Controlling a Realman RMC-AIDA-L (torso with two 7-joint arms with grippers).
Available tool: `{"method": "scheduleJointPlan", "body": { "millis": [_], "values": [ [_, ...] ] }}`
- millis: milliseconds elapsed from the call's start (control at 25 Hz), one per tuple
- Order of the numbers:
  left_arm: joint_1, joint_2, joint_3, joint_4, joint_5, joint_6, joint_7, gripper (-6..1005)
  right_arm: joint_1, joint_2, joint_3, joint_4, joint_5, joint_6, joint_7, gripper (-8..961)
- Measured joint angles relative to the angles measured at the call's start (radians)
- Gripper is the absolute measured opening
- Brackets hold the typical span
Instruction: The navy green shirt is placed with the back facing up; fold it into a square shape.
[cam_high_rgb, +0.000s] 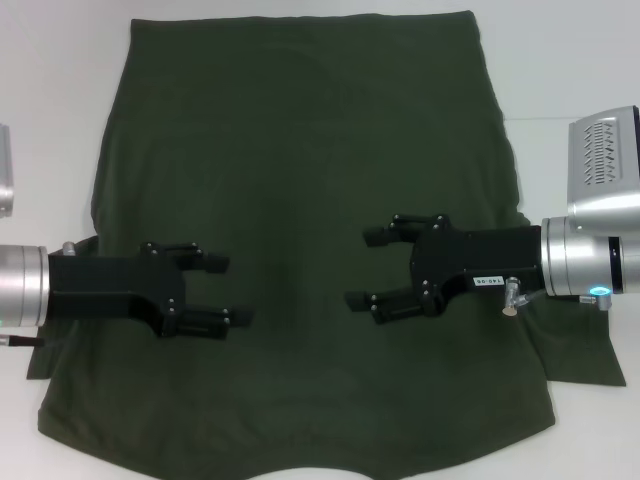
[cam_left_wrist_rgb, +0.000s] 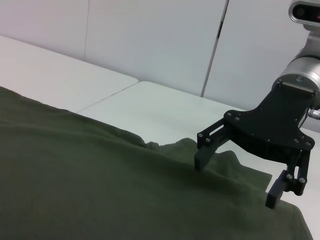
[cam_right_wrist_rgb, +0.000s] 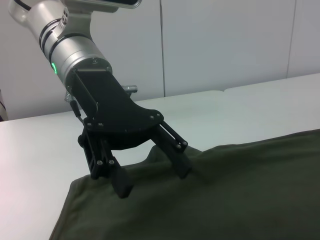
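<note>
The navy green shirt (cam_high_rgb: 300, 130) lies spread flat on the white table (cam_high_rgb: 55, 100), plain side up, with its neckline at the near edge. My left gripper (cam_high_rgb: 235, 290) hovers open over the shirt's left half, fingers pointing inward. My right gripper (cam_high_rgb: 361, 268) is open over the right half and faces it. Neither holds any cloth. The left wrist view shows the right gripper (cam_left_wrist_rgb: 236, 181) just above the shirt (cam_left_wrist_rgb: 100, 190). The right wrist view shows the left gripper (cam_right_wrist_rgb: 154, 180) close over the shirt (cam_right_wrist_rgb: 240, 195).
One sleeve (cam_high_rgb: 585, 350) sticks out past my right arm. Part of my left arm shows at the left edge, and a silver housing (cam_high_rgb: 605, 150) rises at the right. White table shows on both sides of the shirt, with white wall panels (cam_left_wrist_rgb: 150, 45) behind.
</note>
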Motion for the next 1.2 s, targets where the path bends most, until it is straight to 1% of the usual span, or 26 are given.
{"method": "scheduleJointPlan", "body": {
  "millis": [600, 760, 840, 1000, 1200],
  "values": [
    [0.004, 0.0, -0.001, 0.009, 0.0, -0.003, 0.0, 873, 0.0, -0.001, 0.0, 0.001, 0.0, -0.001, 0.0, 947],
    [0.029, 0.0, -0.001, 0.064, 0.002, -0.019, -0.026, 873, 0.0, -0.002, -0.001, 0.002, 0.0, -0.001, 0.0, 947],
    [0.045, 0.006, -0.002, 0.094, 0.004, -0.021, -0.045, 872, 0.0, -0.003, 0.0, 0.002, 0.0, -0.001, 0.0, 947],
    [0.068, 0.017, -0.016, 0.152, 0.056, -0.023, -0.087, 872, 0.0, -0.004, 0.0, 0.0, 0.001, -0.002, 0.004, 946],
    [0.094, 0.017, -0.02, 0.228, 0.121, -0.033, -0.137, 872, 0.004, -0.005, 0.0, -0.005, 0.005, -0.005, 0.01, 946]
  ]
}}
